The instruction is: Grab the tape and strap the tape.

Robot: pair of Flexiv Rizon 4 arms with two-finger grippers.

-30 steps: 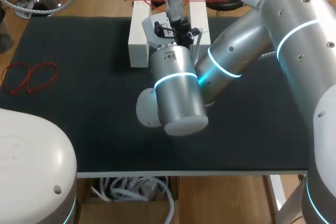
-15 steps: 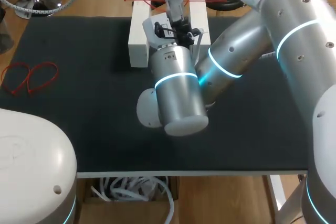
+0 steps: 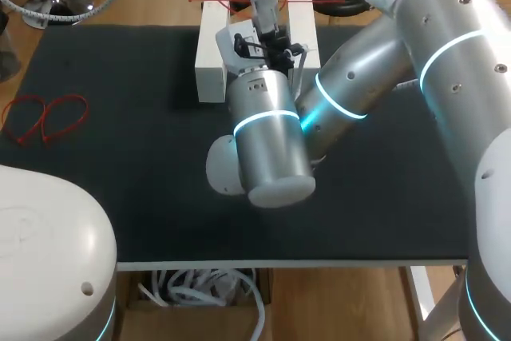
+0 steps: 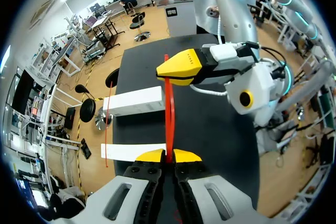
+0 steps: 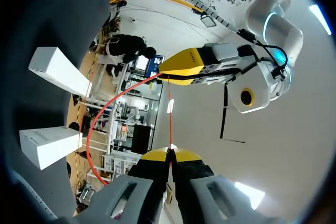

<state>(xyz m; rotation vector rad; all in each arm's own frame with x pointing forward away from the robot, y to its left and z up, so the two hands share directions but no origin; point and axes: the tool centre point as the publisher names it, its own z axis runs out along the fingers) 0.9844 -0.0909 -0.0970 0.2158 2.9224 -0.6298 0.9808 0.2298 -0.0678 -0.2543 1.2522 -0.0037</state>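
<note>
So here's where I was with it: both arms had the tape [image 4: 169,108], one on each end of the straight run. The left end effector [image 4: 169,156] was pinched narrow on it, tips closed right onto the red strip. The right end effector [image 5: 169,153] was the same, clamped on the thin red line coming out between its tips.

The bit that mattered was that the two end effectors were roughly at right angles to each other, above the white box [image 3: 211,53] at the far side of the bench [image 3: 120,181]. From either one, the tape ran dead straight into the other's yellow tips, so its long axis sat on the line between them. It looked taut to me, not sagging.

From the right wrist I could also see a loop [image 5: 97,124] bowing off to one side of that straight run.

Neither arm was nearer, since both were already on it. My guess was that any tightening had to be a pull straight back along that line, since a sideways tug would probably just twist it.
</note>
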